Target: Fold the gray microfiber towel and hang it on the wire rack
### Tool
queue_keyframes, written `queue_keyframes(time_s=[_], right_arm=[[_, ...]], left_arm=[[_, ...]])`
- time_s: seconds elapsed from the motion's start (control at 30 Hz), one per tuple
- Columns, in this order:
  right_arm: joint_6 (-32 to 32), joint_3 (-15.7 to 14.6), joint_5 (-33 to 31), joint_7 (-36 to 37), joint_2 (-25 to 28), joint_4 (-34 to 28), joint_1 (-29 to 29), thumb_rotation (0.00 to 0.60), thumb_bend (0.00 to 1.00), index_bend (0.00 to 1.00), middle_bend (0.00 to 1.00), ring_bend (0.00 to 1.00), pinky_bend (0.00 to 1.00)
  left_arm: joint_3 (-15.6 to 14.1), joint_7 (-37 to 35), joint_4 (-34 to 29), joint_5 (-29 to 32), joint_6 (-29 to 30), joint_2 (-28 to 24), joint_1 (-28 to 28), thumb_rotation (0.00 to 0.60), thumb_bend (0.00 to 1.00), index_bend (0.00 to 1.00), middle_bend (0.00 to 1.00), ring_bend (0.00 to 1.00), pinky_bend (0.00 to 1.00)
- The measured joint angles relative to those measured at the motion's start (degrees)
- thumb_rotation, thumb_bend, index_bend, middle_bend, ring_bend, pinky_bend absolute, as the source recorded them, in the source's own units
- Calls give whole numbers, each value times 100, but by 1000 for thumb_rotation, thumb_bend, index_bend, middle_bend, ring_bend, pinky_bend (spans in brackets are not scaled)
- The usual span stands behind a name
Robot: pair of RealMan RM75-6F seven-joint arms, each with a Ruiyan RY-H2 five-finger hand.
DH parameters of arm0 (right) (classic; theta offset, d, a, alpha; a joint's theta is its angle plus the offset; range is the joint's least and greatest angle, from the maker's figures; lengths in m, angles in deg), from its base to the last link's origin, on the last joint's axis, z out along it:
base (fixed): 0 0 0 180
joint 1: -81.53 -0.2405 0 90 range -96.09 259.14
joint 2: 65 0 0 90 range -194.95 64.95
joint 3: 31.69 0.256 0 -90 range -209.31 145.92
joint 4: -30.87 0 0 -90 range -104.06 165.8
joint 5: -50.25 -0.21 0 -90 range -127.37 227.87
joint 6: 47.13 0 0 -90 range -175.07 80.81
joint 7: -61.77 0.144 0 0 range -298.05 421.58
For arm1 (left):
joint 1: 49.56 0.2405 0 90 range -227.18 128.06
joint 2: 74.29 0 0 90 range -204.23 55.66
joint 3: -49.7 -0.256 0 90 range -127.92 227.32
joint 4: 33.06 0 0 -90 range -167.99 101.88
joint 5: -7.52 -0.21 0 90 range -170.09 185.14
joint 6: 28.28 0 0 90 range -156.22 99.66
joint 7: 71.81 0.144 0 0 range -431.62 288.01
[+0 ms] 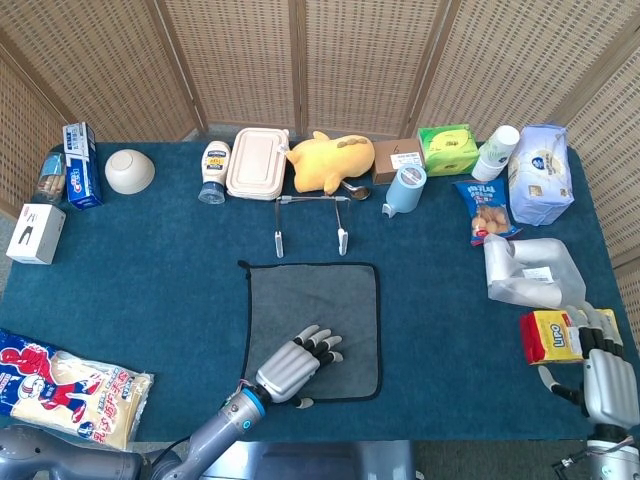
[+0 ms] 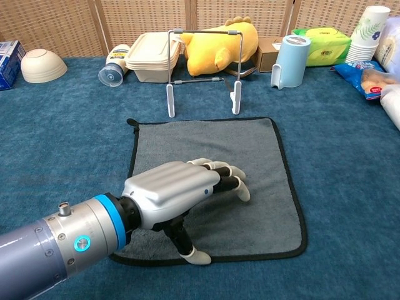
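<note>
While the left hand is lying spread and empty on the gray towel, it is needing a near-edge pinch; right hand is idling open.

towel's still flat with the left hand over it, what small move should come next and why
Probably lower the left hand to pinch the near edge of the gray towel: it lies flat and unfolded, the thumb sits at that hem, and the wire rack stands bare behind.
</note>
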Motion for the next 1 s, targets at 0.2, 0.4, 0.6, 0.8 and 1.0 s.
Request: queue_keyframes(time_s=[0.2,0.4,0.6,0.8,1.0], right_arm=[[-3,-6,-4,41,14,14,26,600,212,41,11,0,0],[-12,0,-10,84,23,41,47,600,214,41,11,0,0],[-22,0,-6,105,22,51,67,600,212,41,11,0,0],[-31,5,-3,105,29,48,81,600,212,41,11,0,0],[-36,8,-15,113,31,53,98,600,212,41,11,0,0]], left_arm=[[-16,-305,32,-62,-54,71,-42,600,192,213,108,0,0],[-29,-241,191,-79,5,160,-81,600,192,214,109,0,0],[-17,-173,361,-99,79,252,-111,600,192,219,113,0,0],[15,-136,524,-187,238,359,-112,600,192,225,122,0,0],[40,-161,620,-210,267,423,-125,600,229,236,129,0,0]])
